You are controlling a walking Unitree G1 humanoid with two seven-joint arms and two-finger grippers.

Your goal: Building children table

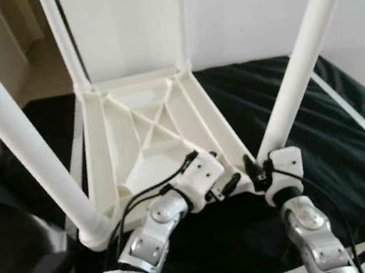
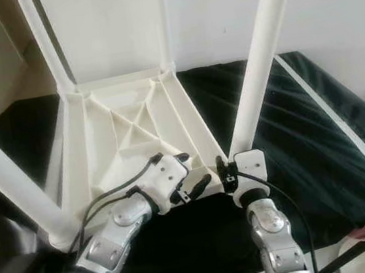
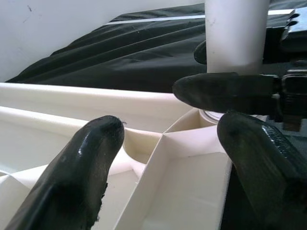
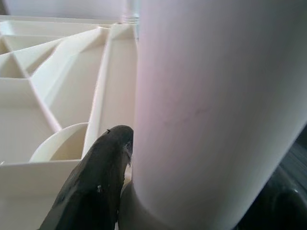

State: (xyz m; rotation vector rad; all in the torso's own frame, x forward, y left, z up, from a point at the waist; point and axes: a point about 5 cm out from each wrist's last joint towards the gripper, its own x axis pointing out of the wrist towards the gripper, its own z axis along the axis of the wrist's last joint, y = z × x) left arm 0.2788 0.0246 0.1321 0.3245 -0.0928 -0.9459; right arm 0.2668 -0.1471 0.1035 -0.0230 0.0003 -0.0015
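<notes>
A small white plastic table top (image 1: 143, 139) is lying upside down on a black cloth (image 1: 349, 146) that is covering a bed or a big flat surface. Its ribbed underside is facing up, and white round legs are sticking up from its corners. The near left leg (image 1: 14, 134) is standing in its corner socket and leaning toward the camera. Two thin far legs (image 2: 45, 44) are rising by the white wall (image 1: 252, 2). The right gripper (image 1: 262, 170) is sitting at the near right corner of the table top, and its black fingers are closing around the bottom of the near right leg (image 1: 301, 57), just above the socket. In the right wrist view one black finger (image 4: 98, 184) is pressing against the side of that thick white leg where it is meeting the table top. The left gripper (image 1: 218, 184) is reaching over the near edge of the table top, just beside the right gripper. Its two black fingers (image 3: 81, 172) are spread apart and holding nothing, with the table's rim sitting between them in the left wrist view. A black cable (image 1: 146, 190) is running along the left arm.
</notes>
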